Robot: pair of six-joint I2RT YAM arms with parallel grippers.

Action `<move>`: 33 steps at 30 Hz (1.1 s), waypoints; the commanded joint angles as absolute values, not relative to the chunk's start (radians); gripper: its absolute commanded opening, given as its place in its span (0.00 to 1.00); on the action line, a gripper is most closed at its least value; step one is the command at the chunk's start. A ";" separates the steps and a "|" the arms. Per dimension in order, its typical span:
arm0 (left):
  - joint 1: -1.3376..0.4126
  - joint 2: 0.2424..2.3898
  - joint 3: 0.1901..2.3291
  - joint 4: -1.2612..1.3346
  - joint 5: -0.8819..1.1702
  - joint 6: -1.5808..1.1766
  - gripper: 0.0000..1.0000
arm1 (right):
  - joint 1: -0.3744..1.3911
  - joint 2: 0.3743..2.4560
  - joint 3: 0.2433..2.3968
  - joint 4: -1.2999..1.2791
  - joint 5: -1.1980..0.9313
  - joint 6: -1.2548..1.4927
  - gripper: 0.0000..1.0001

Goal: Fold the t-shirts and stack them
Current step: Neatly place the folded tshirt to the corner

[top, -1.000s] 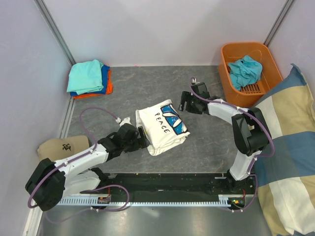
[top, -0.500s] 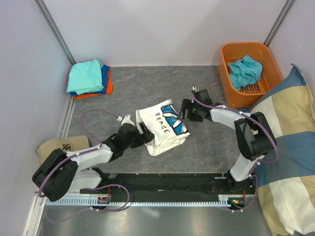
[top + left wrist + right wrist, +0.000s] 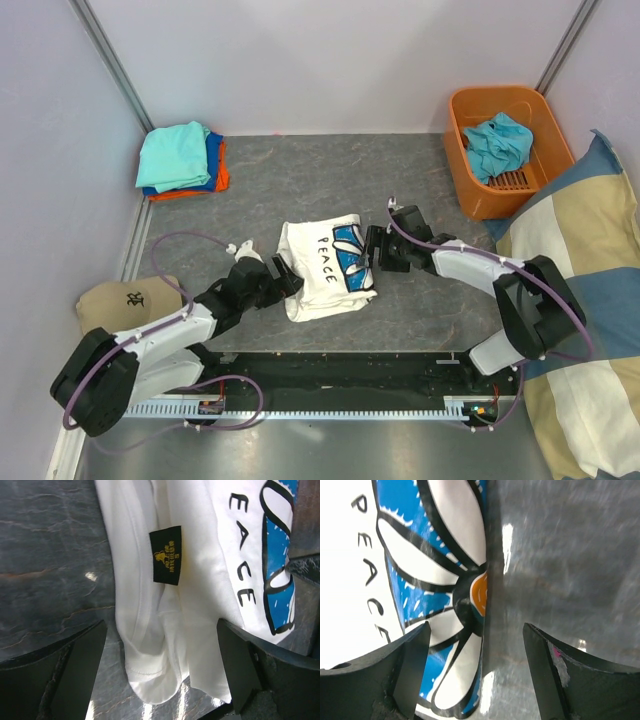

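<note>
Grey desk [image 3: 300,180], walled round: within the last second the folded white tee [image 3: 325,268] mid-desk turned straighter between both arms; left end effector [image 3: 282,279] and right end effector [image 3: 374,250] now stand open at its opposite edges, gripping nothing. I judge a carry to the stack [image 3: 180,160] in the far left corner is due, nothing lying between. Cap [image 3: 125,298], basket [image 3: 495,93] and cushion [image 3: 575,300] sit aside.

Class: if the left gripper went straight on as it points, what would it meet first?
The white t-shirt: its folded edge lies ahead, between the left gripper's open fingers; height above the cloth is unclear.
</note>
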State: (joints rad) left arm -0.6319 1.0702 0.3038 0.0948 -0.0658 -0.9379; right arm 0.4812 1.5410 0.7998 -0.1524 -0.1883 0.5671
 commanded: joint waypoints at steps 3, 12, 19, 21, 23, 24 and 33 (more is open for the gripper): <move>-0.611 0.982 0.325 -0.161 -0.143 -0.914 1.00 | 0.515 1.425 0.730 -0.199 -0.109 0.621 0.83; -0.592 0.809 0.434 -0.365 -0.202 -0.881 0.89 | 0.515 1.344 0.931 -0.362 0.046 0.539 0.84; -0.568 0.810 0.500 -0.261 -0.140 -0.776 0.91 | 0.515 1.425 1.061 -0.331 -0.109 0.520 0.84; -0.543 0.831 0.488 -0.186 -0.097 -0.773 0.92 | 0.515 1.448 1.081 -0.324 -0.136 0.534 0.84; -0.520 0.863 0.456 -0.103 -0.037 -0.787 0.93 | 0.515 1.462 1.085 -0.301 -0.196 0.540 0.84; -0.512 0.874 0.439 -0.069 -0.016 -0.791 0.93 | 0.517 1.466 1.083 -0.295 -0.221 0.543 0.84; -0.446 0.968 0.330 0.178 0.141 -0.795 0.96 | 0.540 1.506 1.039 -0.221 -0.367 0.522 0.84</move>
